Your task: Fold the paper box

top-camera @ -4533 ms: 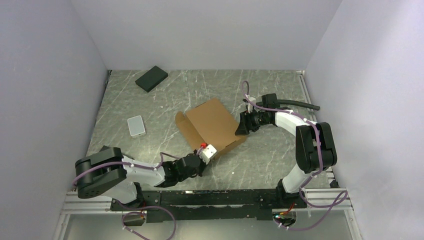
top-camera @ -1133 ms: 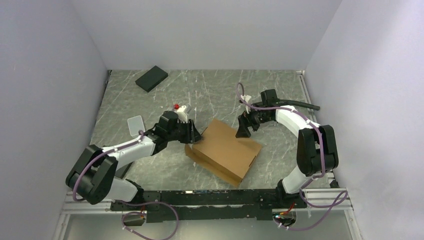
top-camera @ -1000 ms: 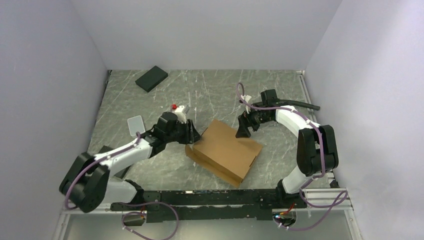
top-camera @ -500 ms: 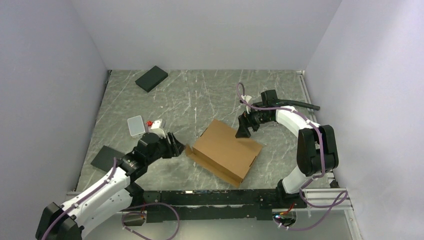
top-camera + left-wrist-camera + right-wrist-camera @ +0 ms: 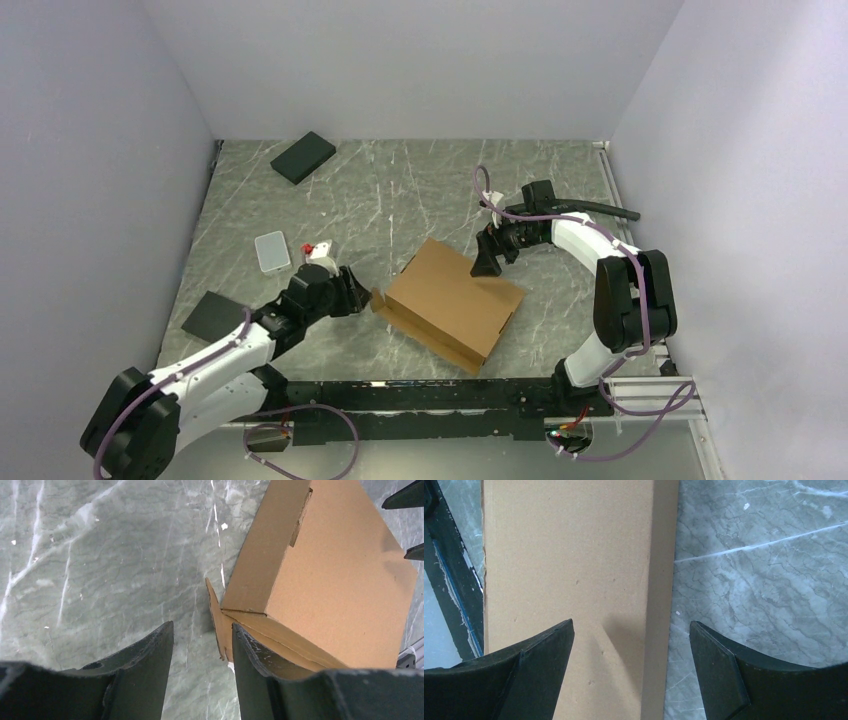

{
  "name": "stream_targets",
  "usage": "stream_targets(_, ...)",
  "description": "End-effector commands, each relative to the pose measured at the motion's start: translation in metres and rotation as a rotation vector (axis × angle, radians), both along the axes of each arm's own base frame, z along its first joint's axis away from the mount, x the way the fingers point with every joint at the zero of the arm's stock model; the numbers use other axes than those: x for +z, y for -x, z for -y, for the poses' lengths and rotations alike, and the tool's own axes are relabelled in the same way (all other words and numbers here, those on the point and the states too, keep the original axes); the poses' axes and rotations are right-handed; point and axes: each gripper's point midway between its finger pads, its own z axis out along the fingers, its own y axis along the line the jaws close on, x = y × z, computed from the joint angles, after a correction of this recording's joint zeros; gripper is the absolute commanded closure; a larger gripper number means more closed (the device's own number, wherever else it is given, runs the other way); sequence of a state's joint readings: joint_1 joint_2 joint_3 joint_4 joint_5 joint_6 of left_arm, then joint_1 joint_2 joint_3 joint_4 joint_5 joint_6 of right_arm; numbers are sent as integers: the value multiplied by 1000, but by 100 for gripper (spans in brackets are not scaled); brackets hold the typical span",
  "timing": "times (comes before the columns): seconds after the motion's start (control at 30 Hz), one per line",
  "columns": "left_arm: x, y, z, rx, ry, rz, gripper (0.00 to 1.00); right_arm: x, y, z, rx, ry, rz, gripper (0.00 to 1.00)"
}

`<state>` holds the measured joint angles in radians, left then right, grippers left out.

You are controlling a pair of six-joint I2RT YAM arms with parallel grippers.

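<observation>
Paper box (image 5: 452,300) lay mid-table. Left gripper (image 5: 350,291), arm stretched low, gaped empty beside its left corner; right gripper (image 5: 486,264), elbow raised, hung spread wide over its far edge

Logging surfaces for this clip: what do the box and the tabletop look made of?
The paper box: matte brown cardboard, with raw cut edges and creased folds. The table: grey-green stone look with white veins; marble or printed laminate, cannot tell.

The brown cardboard box (image 5: 452,300) lies flat and skewed on the counter (image 5: 400,190), lid folded down. A small flap juts out just ahead of the left jaws, and its far edge sits under the right jaws.
</observation>
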<state>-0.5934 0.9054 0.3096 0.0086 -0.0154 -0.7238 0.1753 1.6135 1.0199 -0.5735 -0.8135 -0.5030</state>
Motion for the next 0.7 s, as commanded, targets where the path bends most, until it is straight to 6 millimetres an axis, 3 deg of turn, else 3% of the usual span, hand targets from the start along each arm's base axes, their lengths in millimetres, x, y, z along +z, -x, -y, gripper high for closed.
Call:
stream_targets(0.0,17,-15,15,-17,58,62,50,7,-4,-5,10,-32,28,11)
stream_targets(0.3,1,-21,22,-42,25,22,58,6,-3,-5,12,-34,24,11)
stream_targets(0.5,-1,-21,27,-75,23,20,79,5,-3,-5,10,-33,20,11)
stream_targets(0.67,0,-14,32,-111,59,21,74,5,-3,-5,11,-32,18,11)
